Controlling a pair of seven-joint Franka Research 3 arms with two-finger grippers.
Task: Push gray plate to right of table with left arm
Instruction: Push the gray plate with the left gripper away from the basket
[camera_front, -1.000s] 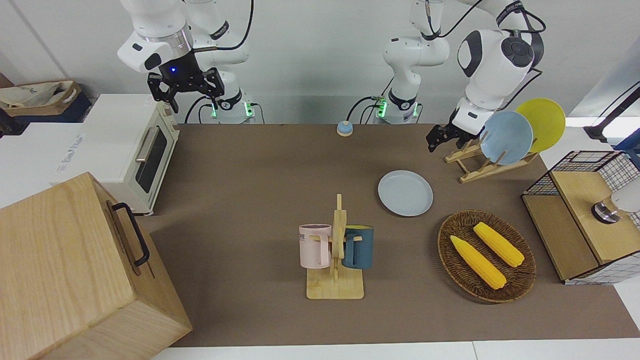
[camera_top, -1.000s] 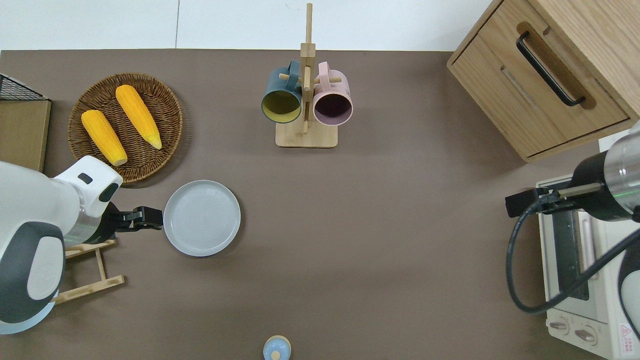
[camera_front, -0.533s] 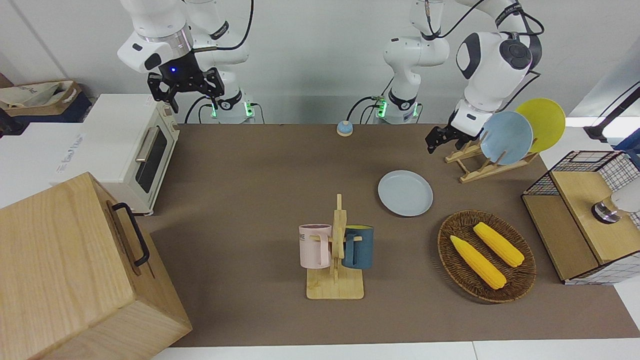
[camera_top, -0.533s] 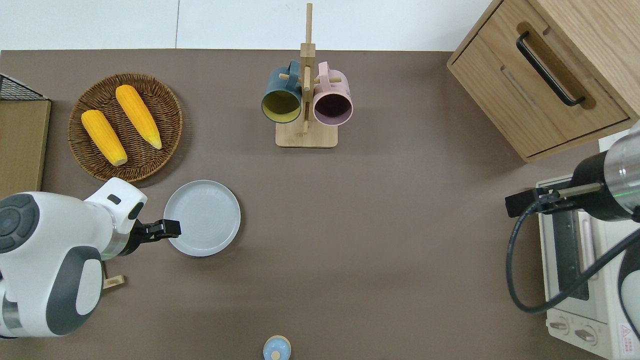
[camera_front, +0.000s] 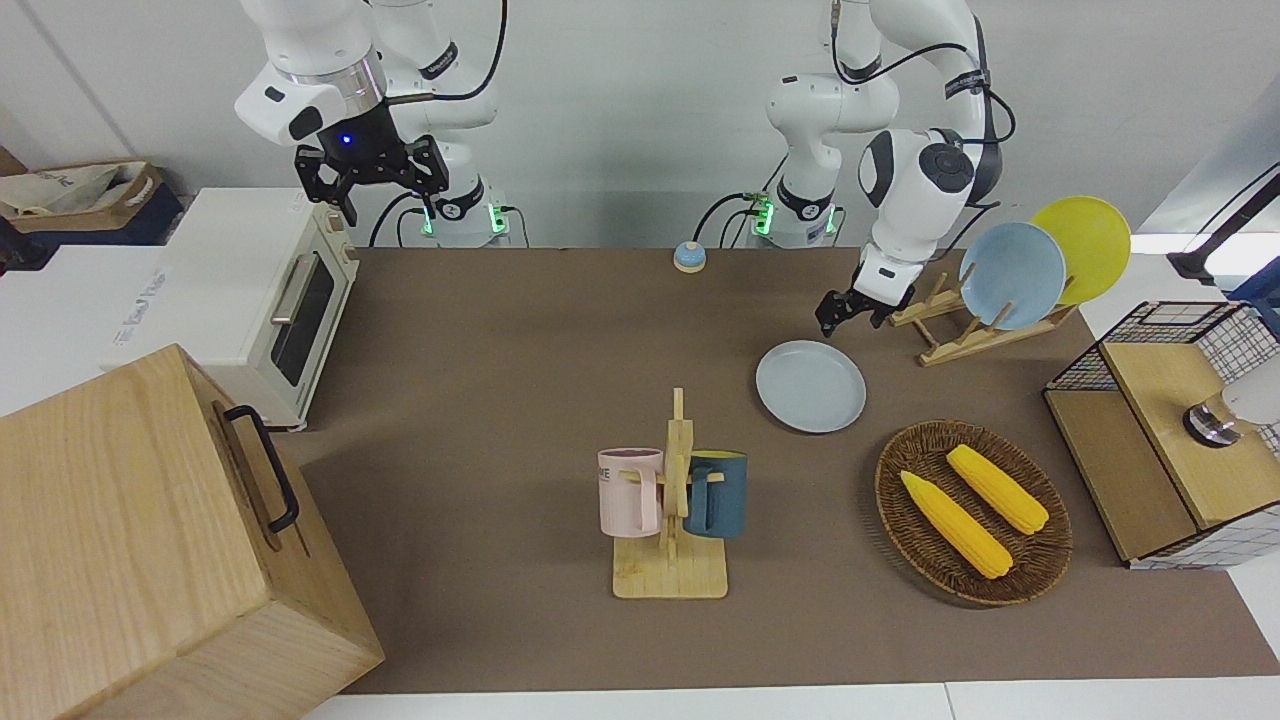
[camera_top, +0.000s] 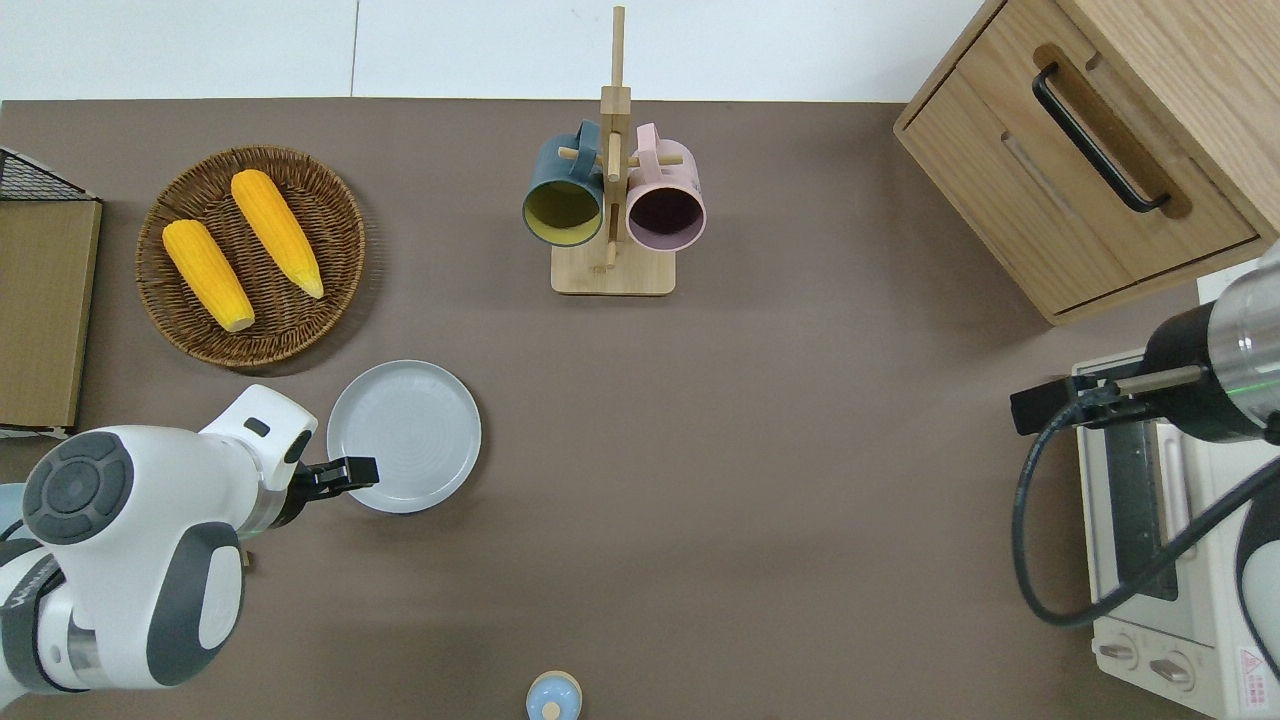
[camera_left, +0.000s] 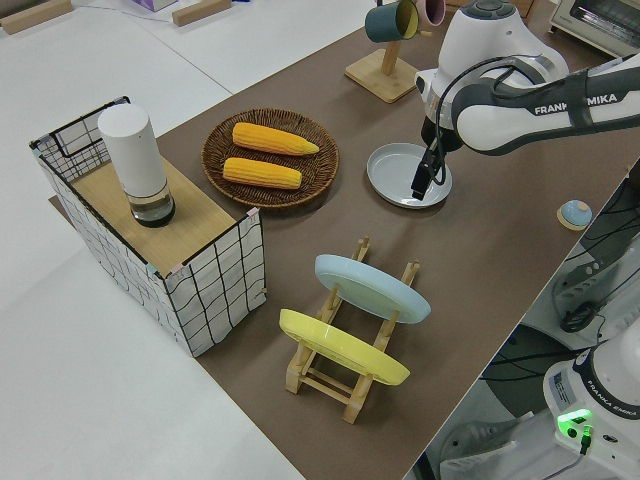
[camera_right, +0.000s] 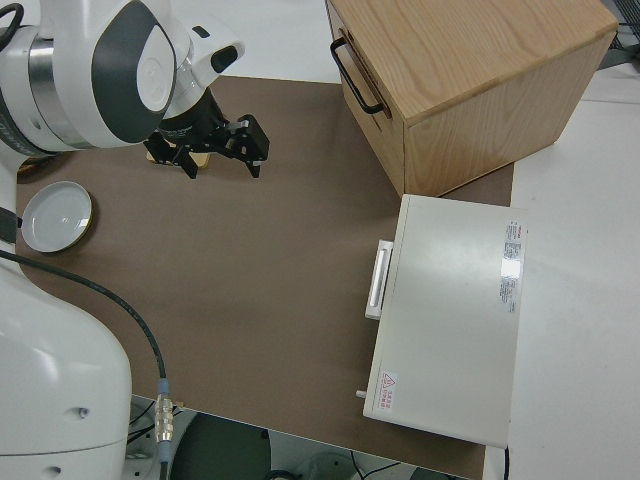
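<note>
The left arm's small black two-finger gripper (camera_top: 350, 470) hangs over the rim of the flat round pale blue-gray plate (camera_top: 405, 436) on the side toward the left arm's end of the long matte brown table (camera_top: 780, 480), and its fingers are wide open. The plate lies beside the round wicker basket (camera_top: 250, 255) holding 2 yellow corn cobs, slightly nearer the robots, so the push looks not yet begun and all the travel remains (the right arm is parked).
</note>
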